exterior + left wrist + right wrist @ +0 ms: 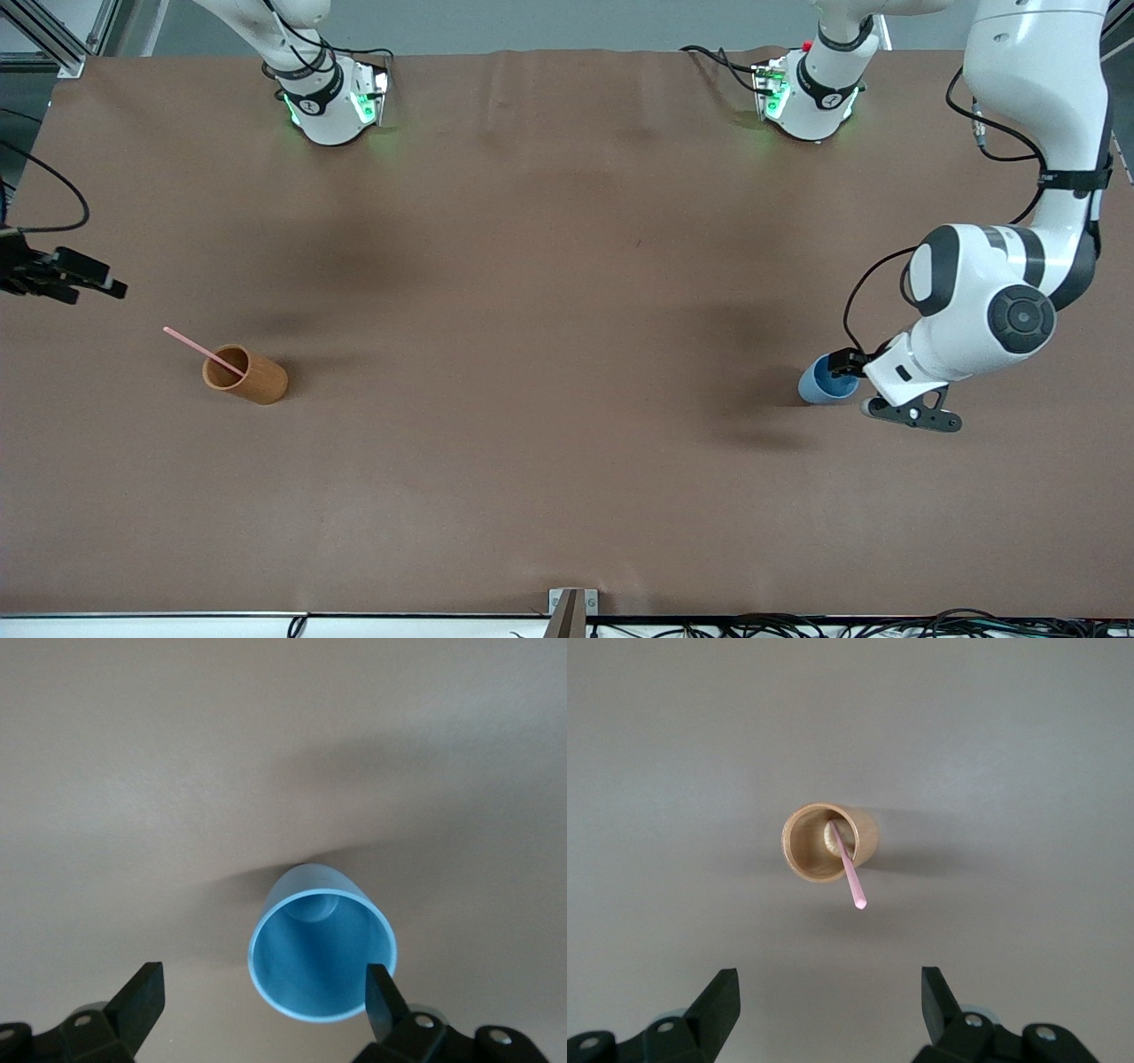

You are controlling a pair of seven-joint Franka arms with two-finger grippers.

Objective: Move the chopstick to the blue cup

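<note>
The pale-pink chopstick [204,350] stands slanted in the orange-brown cup [248,374] toward the right arm's end of the table. The right wrist view shows the chopstick [849,870] leaning out over the cup's [824,842] rim. My right gripper [97,279] is open and empty, apart from that cup; its fingertips [829,983] show with bare table between them. The blue cup [819,383] stands upright and empty toward the left arm's end. My left gripper [855,372] is open just over it. In the left wrist view the cup [321,957] sits off-centre between the gripper's [263,979] fingers, close to one fingertip.
The brown table cloth [567,266] is bare between the two cups. The two arm bases [332,102] stand along the edge farthest from the front camera. A small bracket [571,611] sits at the nearest table edge.
</note>
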